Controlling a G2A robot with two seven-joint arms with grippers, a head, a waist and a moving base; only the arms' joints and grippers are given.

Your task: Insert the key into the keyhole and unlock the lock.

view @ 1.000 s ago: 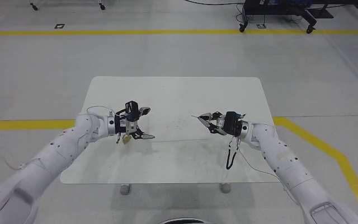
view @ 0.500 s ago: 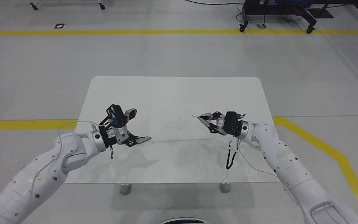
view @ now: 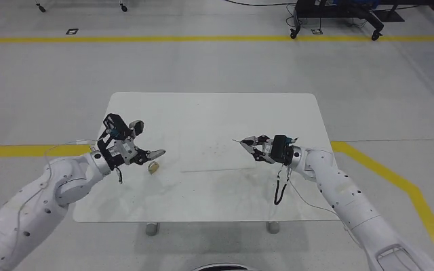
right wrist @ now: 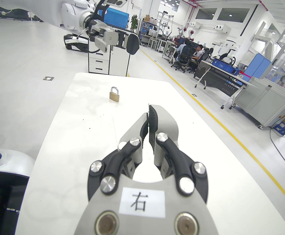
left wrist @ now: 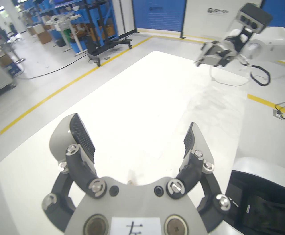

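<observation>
Backing off the padlock (view: 154, 167), our left pincer (view: 146, 139) is hanging released beside it, right pincer (view: 249, 143) clenching the key (view: 236, 141). We're judging the padlock stiff and slick: take its flat sides.

A white label (left wrist: 135, 225) bearing one black character sits on the base plate of the left gripper (left wrist: 133, 124). A second white label (right wrist: 141, 203), also with a single black character, sits on the base plate of the right gripper (right wrist: 148, 111). A dark logo sign (left wrist: 217, 10) stands on a white wall panel (left wrist: 200, 20); its letters are too small to make out.
</observation>
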